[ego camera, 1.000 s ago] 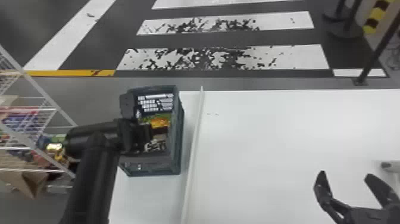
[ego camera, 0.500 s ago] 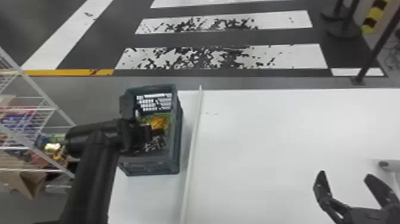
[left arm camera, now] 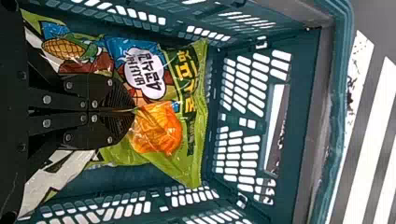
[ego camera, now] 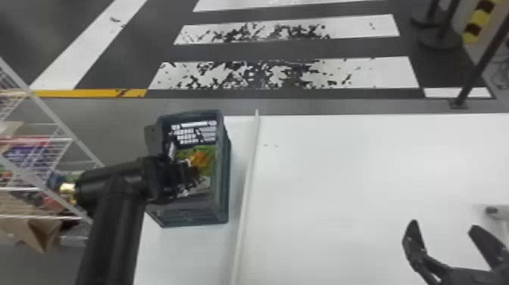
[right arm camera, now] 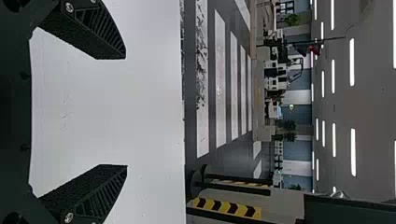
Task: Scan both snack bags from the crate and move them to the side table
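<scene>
In the head view the crate (ego camera: 193, 216) stands at the far left corner of the table (ego camera: 341, 197), left of a raised strip (ego camera: 247, 182). The left arm (ego camera: 115, 227) reaches over its left side, and inside lies a green snack bag (ego camera: 200, 158) with an orange patch. Towards the table's near right corner, the right gripper (ego camera: 442, 226) has its fingers spread wide with nothing between them.

In the left wrist view the left gripper (left arm camera: 133, 111) has its fingers together and appears to pinch a fold of the bag's film, midway along the bag. The bag lies across the crate's bottom; I cannot tell whether the second one is beneath it.

The right wrist view has the right gripper's fingers well apart over bare white tabletop.

The step in hand looks to be picking the first bag. Next calls for a straight lift past the crate's rim, then scanning.
</scene>
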Motion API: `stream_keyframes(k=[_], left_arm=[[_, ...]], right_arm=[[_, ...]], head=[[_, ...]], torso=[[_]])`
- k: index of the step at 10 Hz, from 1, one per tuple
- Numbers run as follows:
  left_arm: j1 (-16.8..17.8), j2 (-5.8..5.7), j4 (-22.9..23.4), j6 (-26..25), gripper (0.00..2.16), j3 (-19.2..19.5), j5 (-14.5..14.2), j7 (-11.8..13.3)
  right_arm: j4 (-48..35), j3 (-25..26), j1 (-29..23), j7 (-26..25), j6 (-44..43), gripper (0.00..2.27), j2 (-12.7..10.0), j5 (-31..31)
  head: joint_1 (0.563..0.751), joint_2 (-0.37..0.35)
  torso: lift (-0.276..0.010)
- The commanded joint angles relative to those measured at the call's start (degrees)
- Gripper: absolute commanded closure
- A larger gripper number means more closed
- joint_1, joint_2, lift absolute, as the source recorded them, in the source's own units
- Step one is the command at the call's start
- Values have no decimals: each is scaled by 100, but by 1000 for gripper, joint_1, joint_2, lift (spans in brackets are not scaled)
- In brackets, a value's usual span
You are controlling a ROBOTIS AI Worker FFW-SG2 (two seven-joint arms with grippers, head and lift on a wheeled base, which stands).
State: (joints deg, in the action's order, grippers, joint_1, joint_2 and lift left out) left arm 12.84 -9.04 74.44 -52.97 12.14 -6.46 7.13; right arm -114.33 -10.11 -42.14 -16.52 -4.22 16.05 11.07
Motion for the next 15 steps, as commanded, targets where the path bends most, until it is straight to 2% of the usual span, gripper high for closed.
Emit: stream_keyframes(k=[1,7,8,10,15], left_arm=[[-194,16,352,-61,1639,86,-189,-133],[-607,16,1460,-342,1612,113,-646,-238],[-695,25,1688,-448,1612,104,-699,-326],[-853,25,1996,-465,1615,7,-690,-511],[-1143,25,2883,-711,1612,16,-752,-687]], right_arm=[[-37,9,-22,-9,-4,90,3,1],[-151,53,-119,-18,-4,93,-50,-26],[-160,62,-127,-18,-4,97,-59,-43],[-186,80,-154,-18,-4,97,-67,-34],[-230,115,-198,-18,-4,97,-59,-17]], head=[[695,179],[695,170],[695,166],[695,164],[695,156]], torso=[[-29],[-29],[-29],[-29],[-29]])
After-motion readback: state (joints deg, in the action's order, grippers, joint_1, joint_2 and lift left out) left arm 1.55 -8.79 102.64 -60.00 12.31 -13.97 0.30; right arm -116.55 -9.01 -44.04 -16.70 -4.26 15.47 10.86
